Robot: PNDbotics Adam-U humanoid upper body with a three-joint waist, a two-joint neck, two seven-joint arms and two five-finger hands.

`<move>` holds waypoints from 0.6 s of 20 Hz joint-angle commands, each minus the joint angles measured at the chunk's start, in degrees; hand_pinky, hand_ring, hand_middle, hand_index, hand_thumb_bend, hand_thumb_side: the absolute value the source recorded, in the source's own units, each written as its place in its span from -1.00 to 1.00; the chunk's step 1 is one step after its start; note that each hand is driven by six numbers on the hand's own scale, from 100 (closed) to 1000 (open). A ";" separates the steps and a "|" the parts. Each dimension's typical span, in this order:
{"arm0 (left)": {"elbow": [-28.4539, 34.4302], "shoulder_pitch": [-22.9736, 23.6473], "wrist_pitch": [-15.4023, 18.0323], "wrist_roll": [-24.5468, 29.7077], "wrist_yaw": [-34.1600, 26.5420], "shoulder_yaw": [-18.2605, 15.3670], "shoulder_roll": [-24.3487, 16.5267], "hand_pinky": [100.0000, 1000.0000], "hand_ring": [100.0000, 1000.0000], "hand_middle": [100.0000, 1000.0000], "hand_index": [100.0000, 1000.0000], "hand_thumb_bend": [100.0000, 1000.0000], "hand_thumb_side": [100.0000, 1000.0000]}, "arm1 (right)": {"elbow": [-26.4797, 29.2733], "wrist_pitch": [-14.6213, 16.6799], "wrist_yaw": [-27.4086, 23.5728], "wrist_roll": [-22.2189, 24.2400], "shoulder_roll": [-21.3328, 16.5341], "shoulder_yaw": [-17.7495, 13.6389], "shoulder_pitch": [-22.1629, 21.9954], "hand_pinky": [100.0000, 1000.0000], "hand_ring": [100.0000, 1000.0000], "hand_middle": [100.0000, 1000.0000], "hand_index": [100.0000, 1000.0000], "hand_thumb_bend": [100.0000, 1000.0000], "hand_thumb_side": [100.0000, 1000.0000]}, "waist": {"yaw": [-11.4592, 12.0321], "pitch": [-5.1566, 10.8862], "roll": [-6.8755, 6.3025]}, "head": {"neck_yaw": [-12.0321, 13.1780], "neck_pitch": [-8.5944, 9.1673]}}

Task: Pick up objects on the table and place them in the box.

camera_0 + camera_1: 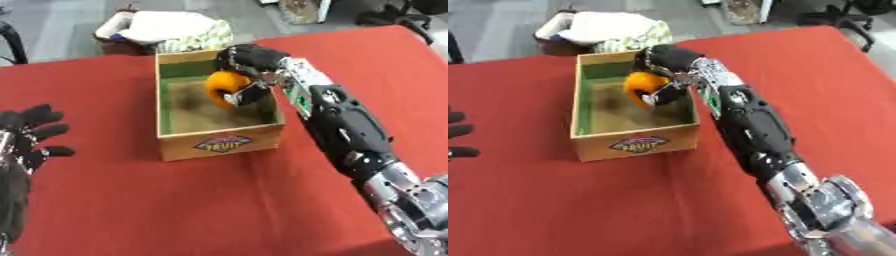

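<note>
A wooden box with a green inner wall and a fruit label on its front stands on the red table. My right hand reaches in over the box's right wall, its fingers curled round an orange round object held inside the box above the floor. My left hand hangs open at the left edge, fingers spread, holding nothing. The box floor looks bare where it shows.
The red tablecloth covers the table. Behind the far edge sits a basket with white and patterned cloth. A dark chair base stands at the upper right.
</note>
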State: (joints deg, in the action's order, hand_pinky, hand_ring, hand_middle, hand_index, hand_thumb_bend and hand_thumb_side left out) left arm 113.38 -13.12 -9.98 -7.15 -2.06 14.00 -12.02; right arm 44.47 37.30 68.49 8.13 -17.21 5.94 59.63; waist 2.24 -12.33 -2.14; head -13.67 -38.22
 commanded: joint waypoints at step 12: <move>1.21 -0.34 0.08 0.36 -0.16 -0.13 0.02 0.16 0.51 0.43 0.64 -0.95 1.00 | 3.20 2.18 -5.06 14.22 -3.02 -0.98 0.50 0.88 0.70 0.67 0.85 -0.36 0.67 | -0.39 1.04 0.01 | 0.16 0.28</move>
State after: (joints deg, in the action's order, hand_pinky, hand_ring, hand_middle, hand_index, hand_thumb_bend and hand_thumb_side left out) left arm 113.38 -13.12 -9.95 -6.92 -2.06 14.00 -11.61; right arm 46.01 39.45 64.76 20.66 -18.50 5.57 59.04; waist 1.87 -12.33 -2.24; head -13.67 -38.21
